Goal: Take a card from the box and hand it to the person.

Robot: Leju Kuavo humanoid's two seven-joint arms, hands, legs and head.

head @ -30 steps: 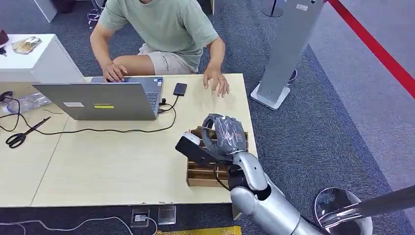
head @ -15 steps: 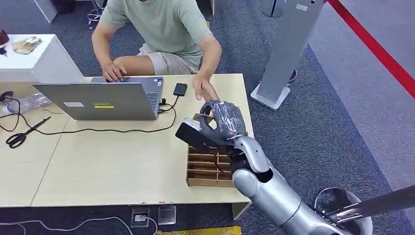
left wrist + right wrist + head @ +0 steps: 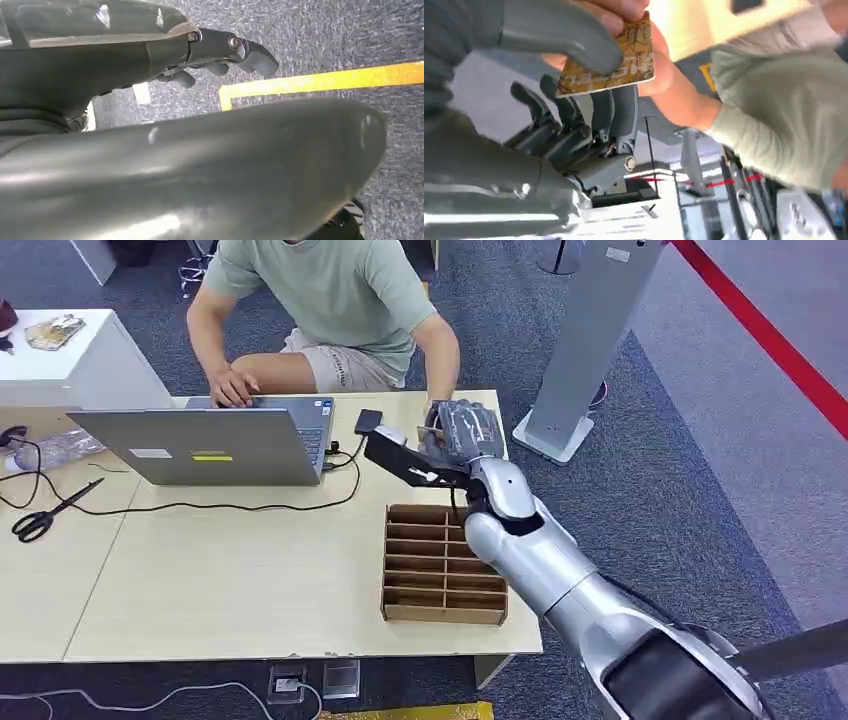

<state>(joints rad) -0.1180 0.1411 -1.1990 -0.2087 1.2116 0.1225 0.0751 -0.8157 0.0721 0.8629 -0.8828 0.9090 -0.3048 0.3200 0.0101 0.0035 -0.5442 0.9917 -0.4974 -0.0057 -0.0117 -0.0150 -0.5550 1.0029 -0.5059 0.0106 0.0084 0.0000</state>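
Handover, rt wrist view: your right hand (image 3: 574,100) pinches the card (image 3: 609,60) thumb-to-finger, above the table beyond the box (image 3: 440,565). Person's hand (image 3: 659,65) touches it, apparently gripping. Card thin, stiff, light, prob. slick; take by free edge.

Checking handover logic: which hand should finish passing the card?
Right. The right hand already pinches the gold patterned card, and the person's hand is on it. The left hand hangs over the carpet.
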